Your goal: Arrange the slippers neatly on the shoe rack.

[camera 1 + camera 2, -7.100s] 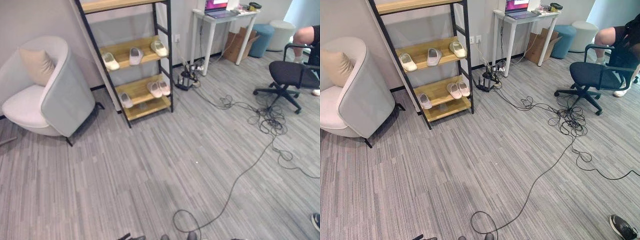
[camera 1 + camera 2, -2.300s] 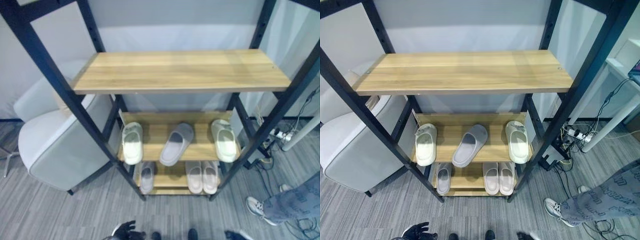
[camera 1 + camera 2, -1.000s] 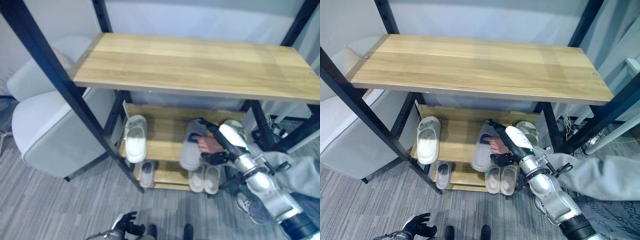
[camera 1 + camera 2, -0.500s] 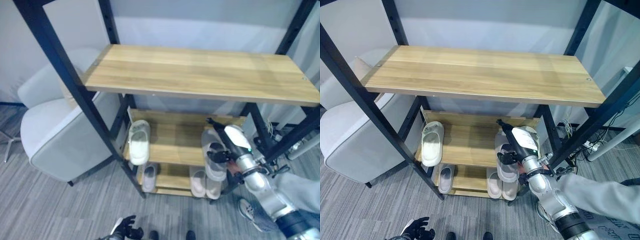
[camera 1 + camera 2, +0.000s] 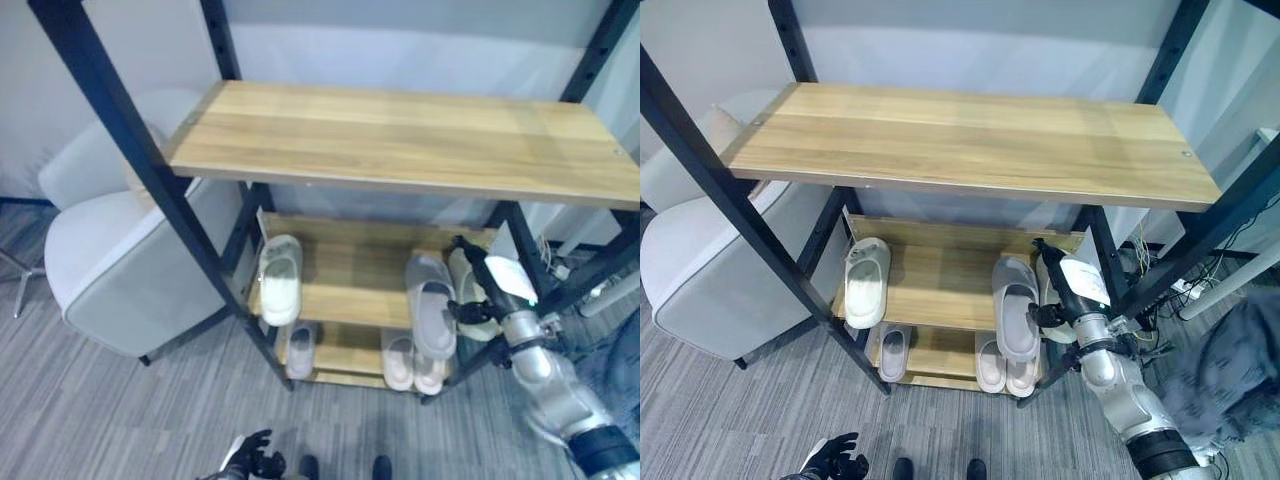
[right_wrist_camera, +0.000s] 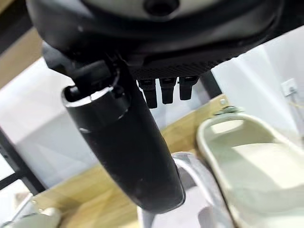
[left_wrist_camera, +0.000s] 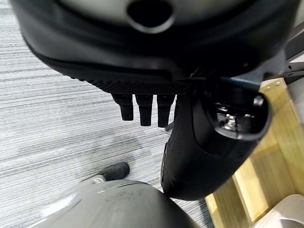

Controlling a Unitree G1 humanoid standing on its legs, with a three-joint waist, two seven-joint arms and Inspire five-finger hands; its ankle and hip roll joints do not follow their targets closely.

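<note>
Slippers: the grey one (image 5: pixel 1014 305) has been straightened beside the cream one (image 5: pixel 466 283), lower right of frame; right hand (image 5: pixel 1064 292) fingers look relaxed, nothing held.

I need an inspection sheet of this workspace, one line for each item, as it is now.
Surface: black-framed shoe rack with wooden shelves; top shelf bare.
Job's things: middle shelf holds a cream slipper at left, a grey slipper and a pale slipper at right; the lower shelf holds three pale slippers.
Clutter: nothing seen.
Hands: right hand open beside the grey slipper; left hand hanging at my side, open.
Cables: a white power strip with cables behind the rack.
Surroundings: grey armchair, grey striped floor.
</note>
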